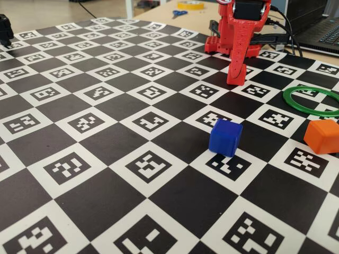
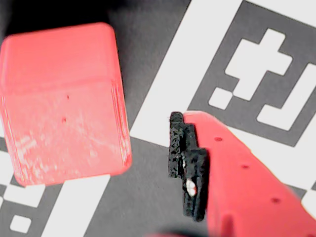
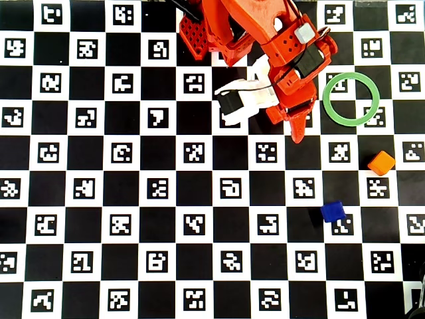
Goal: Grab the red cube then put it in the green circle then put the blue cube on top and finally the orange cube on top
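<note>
Red cube (image 2: 64, 103) sits on the checkered board (image 1: 106, 201), just beside the gripper (image 2: 148, 163) finger, not touching. Jaw state cannot be determined. Green ring (image 3: 351, 99) empty; orange cube (image 3: 381, 163) and blue cube (image 3: 333, 212) apart.

A black-and-white checkerboard mat (image 1: 106, 159) covers the table, each white square printed with a small black coded marker. Beyond its far edge in the fixed view, bare wooden tabletop (image 1: 159, 13) shows, with blue-handled scissors (image 1: 179, 13) lying beside a yellow tape roll (image 1: 192, 5). A dark laptop (image 1: 320, 32) sits at the far right, black cables (image 1: 290, 37) trailing near it.
</note>
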Robot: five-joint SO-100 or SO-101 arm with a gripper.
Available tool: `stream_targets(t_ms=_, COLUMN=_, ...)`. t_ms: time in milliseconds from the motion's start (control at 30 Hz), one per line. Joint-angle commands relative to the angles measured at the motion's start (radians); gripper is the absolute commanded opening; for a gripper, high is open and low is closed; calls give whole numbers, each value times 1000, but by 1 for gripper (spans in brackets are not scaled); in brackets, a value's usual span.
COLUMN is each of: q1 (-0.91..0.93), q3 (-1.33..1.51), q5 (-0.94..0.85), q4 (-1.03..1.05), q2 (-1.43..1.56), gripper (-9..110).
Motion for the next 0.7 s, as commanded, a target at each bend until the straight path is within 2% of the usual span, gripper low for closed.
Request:
stream_targets(t_ms=0, q1=5, q3=-5, q5=-5, q4=-20, q2=0, gripper=53)
stream_targets(t_ms=667, q1=-9, q3=9, q5=-21, q4=-135, q2=-132, gripper=53)
